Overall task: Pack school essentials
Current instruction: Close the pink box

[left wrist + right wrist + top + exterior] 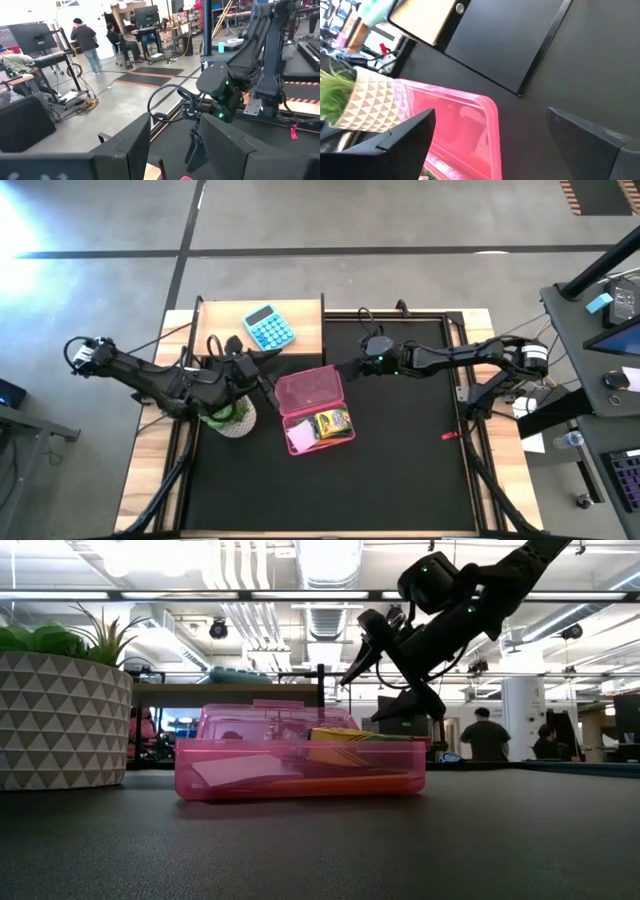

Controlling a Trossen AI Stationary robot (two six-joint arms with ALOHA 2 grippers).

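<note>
An open pink plastic box lies on the black mat, its lid folded back toward the far edge. In its base lie a yellow crayon box and a pale note pad. The low view shows the crayon box, the pad and something orange through the box wall. Scissors and pens do not show. My left gripper is open, left of the lid and above the plant. My right gripper is open, raised by the lid's far right corner.
A potted green plant in a patterned pot stands close to the box's left side. A light-blue calculator lies on a wooden board at the far edge. A small red thing lies on the mat, right of the box. People stand in the room beyond.
</note>
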